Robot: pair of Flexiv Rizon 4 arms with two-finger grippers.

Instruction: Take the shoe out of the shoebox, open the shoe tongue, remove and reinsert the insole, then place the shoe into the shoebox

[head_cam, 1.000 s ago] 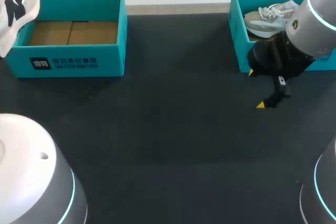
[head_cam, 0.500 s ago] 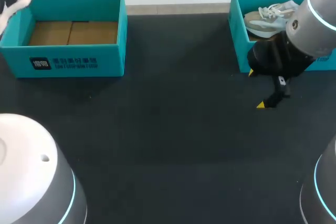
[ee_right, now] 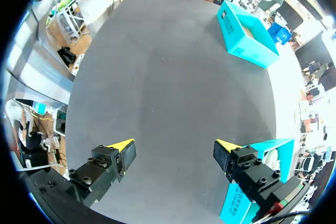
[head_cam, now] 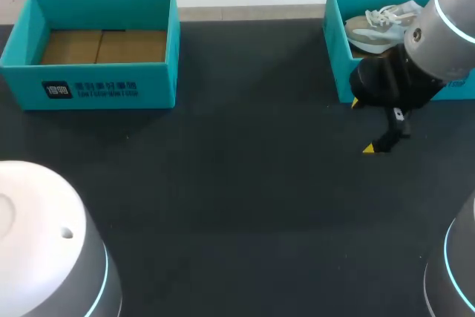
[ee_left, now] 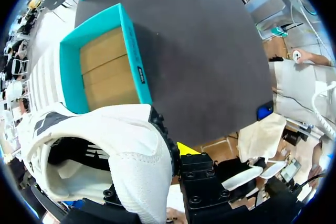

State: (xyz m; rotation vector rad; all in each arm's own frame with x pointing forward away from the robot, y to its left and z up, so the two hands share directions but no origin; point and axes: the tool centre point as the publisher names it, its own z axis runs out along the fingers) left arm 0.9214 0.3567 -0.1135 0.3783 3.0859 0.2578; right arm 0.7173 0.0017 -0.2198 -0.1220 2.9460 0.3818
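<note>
Left gripper point(ee_left: 157, 156) clamped on white sneaker point(ee_left: 131, 140), high to the left of empty teal shoebox point(ee_left: 68, 77) at table point(head_cam: 237, 183) 10 o'clock. Right gripper point(ee_right: 174, 149) fingers apart, 2 o'clock. Best, I judged: set it sole-down centrally, tongue reachable.

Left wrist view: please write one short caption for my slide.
The left fingers hold a white shoe in the air, clear of the empty teal shoebox on the dark table.
</note>
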